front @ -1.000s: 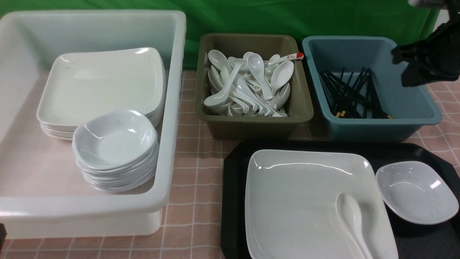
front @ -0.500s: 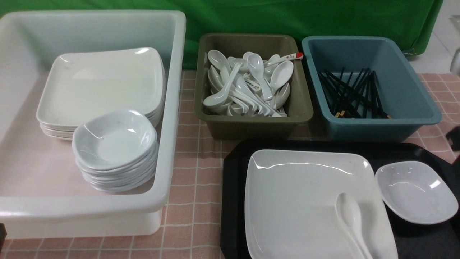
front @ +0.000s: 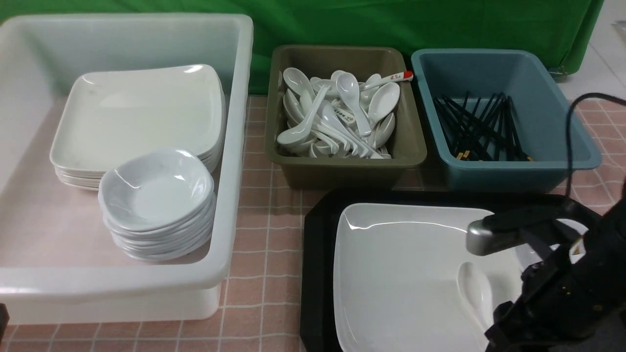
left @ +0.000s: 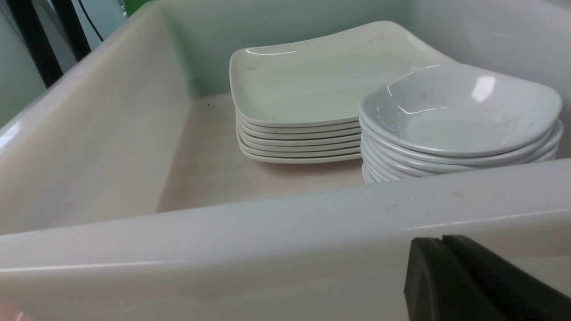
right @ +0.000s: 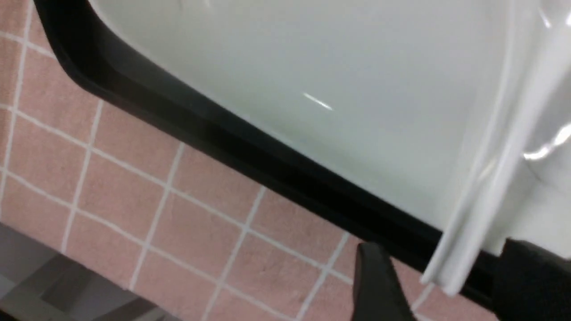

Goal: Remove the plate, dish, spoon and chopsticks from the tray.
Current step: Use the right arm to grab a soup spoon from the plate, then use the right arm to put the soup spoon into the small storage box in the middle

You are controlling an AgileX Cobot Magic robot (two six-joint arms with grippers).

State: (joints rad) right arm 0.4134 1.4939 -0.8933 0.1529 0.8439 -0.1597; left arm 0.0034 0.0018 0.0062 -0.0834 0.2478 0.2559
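the spoon [front: 475, 289] inside the tray [front: 318, 274] seems light, stiff and slippery; better take its thin handle, with the right fingers [right: 374, 281] spread around it; left fingers [left: 446, 276] are pressed together.

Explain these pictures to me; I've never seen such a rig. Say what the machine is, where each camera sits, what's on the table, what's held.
It is a robot with two arms ending in jaws. The wide picture looks forward from between the arms; the other two come from cameras on the wrists. On the table stand a white tub of stacked plates and dishes, an olive bin of spoons, a blue bin of black chopsticks, and a black tray carrying a plate and spoon. The right arm is over the tray, jaws open on either side of the spoon's handle. The left arm, jaws shut, sits outside the tub. Nothing is held.
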